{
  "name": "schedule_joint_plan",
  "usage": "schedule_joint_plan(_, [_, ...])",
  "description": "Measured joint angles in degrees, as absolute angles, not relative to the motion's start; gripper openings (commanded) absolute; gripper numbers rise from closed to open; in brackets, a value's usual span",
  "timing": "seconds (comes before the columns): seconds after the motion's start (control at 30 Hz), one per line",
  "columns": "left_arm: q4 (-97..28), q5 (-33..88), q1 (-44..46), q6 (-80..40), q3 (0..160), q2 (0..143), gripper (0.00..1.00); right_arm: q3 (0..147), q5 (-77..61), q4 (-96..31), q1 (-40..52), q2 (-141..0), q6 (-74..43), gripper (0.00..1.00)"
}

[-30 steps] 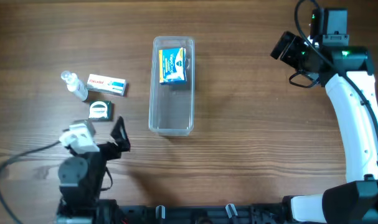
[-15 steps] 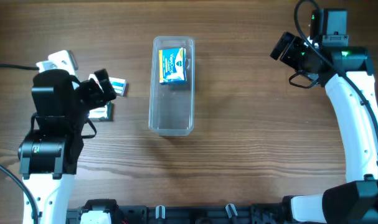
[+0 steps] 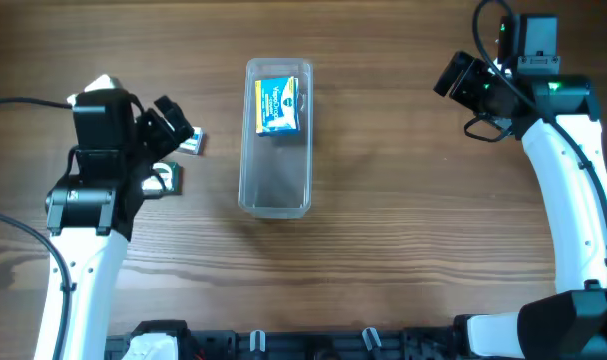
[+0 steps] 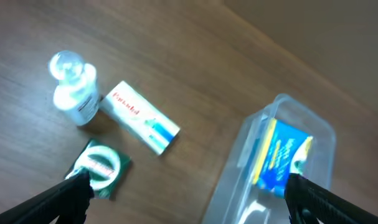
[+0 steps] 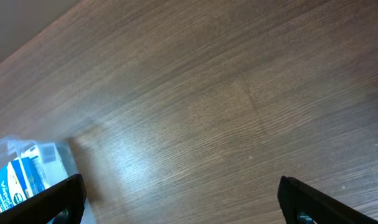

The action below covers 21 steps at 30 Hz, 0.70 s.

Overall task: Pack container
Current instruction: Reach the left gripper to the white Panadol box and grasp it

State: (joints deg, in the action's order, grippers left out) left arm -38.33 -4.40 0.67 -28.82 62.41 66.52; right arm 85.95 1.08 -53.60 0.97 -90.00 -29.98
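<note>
From overhead, the one clear container [image 3: 276, 190] lies lengthwise just left of the table's [image 3: 383, 250] centre, and its 12 o'clock end holds a single blue box [image 3: 278, 105], leaving the 6 o'clock half bare. The left gripper [image 3: 171, 130] hangs at the container's 9 o'clock, apart from its long wall, above one white box [image 3: 194, 143] and one green packet [image 3: 167, 178], both partly covered by the arm. The right gripper [image 3: 453, 78] sits well off at 2 o'clock, with broad open wood between it and the tray and more free table toward 6 o'clock. In the left wrist view there are three loose things and the tray. One small bottle [image 4: 73, 87] lies at 10 o'clock, with the white box [image 4: 140, 117] just beside it. The green packet [image 4: 100, 168] is at 8 o'clock, and the container [image 4: 251, 180] with its blue box [image 4: 282, 155] at 4 o'clock. The left gripper's [image 4: 189, 196] jaws are spread wide and hold nothing. In the right wrist view, the right gripper [image 5: 179, 199] is likewise spread wide and holds nothing over bare wood, and only a corner of the container [image 5: 5, 149] and blue box [image 5: 14, 180] shows at 8 o'clock.
</note>
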Motion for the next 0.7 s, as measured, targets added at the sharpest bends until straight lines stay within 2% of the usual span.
schedule_joint_plan(0.23, [-34.83, -4.36, 0.67, -42.57, 62.65, 77.06, 0.99, 85.95, 1.08, -53.60, 0.97, -90.00, -29.98, 1.00])
schedule_joint_plan(0.33, [-29.06, -2.72, 0.67, -47.86, 62.63, 85.23, 0.89, 85.95, 1.08, -53.60, 0.97, -90.00, -29.98, 1.00])
schedule_joint_plan(0.7, [-24.12, -0.03, 0.69, -68.36, 62.63, 101.06, 0.83, 85.95, 1.08, -53.60, 0.97, -90.00, -29.98, 1.00])
